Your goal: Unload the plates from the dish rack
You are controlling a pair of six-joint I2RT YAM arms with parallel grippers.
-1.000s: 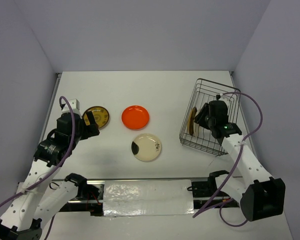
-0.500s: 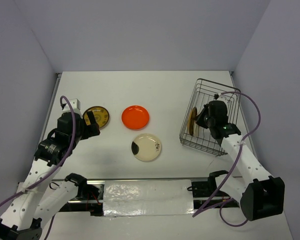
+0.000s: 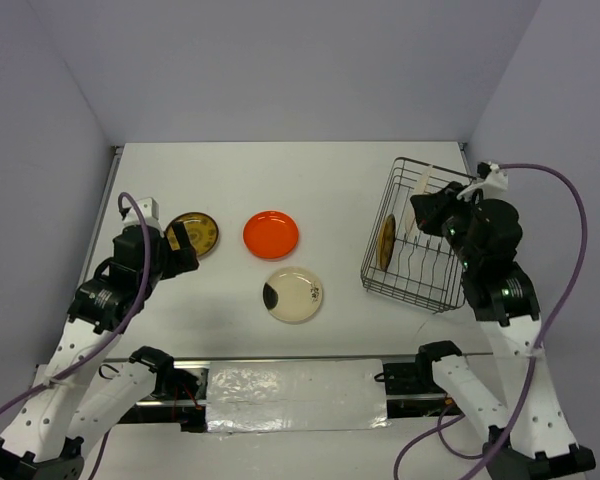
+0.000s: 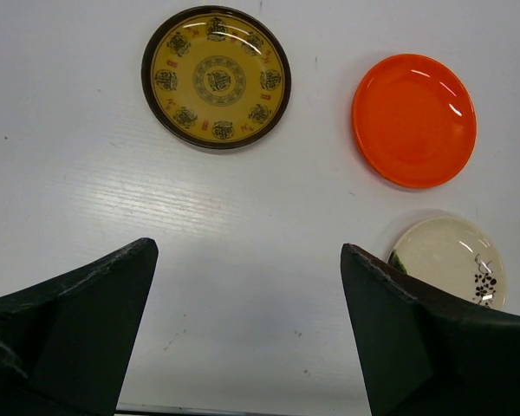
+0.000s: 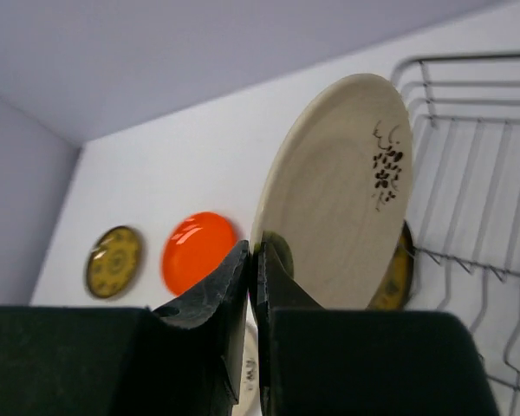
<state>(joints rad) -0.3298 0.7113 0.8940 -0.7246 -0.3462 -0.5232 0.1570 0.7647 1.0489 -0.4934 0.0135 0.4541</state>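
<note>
White worktop (image 3: pixel 310 185) and lilac walls (image 3: pixel 280 70) frame the right fingers (image 5: pixel 230 282), pinched tight on the lower rim of a cream sprigged plate (image 5: pixel 338 191). It stands upright above them, likely so it clears the dish rack (image 3: pixel 408 297) rods. Only the wrist view shows that pinch; from the top the plate is a thin edge. Beyond them a yellow plate (image 3: pixel 386 242) stands racked. The left fingers (image 4: pixel 87 295) gape empty, and an orange plate (image 4: pixel 414 120), one of three, lies ahead of them.

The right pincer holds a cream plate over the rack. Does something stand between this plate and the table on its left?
The left wall of the dish rack and the yellow-centred plate standing inside it lie on that path; the cream plate must pass above both. Beyond, the table holds three plates.
</note>
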